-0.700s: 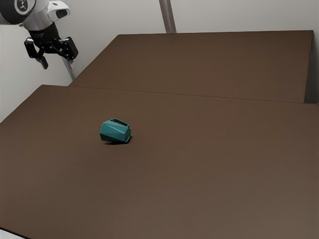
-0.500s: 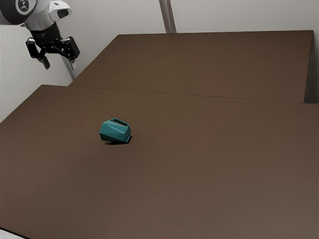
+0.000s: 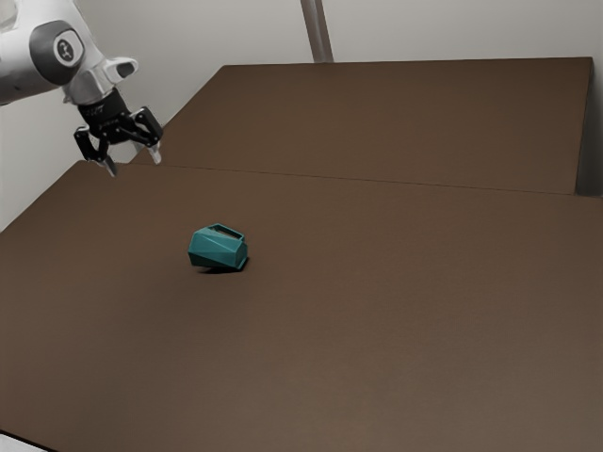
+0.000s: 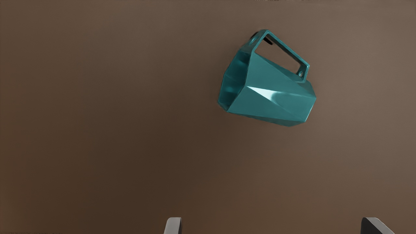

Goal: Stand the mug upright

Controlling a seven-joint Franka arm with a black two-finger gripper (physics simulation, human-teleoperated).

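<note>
the mug lies on its side. the gripper is wide and empty; centre it above, pinch squarely, then turn the mouth up gently.

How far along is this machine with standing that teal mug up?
Nothing looks finished: the mug lies on its side on the table, its open end facing sideways. Nothing is in hand either; the tool hangs open, apart from the mug. Left to do, most likely: reach it, grip it, turn it upright and let go.
</note>
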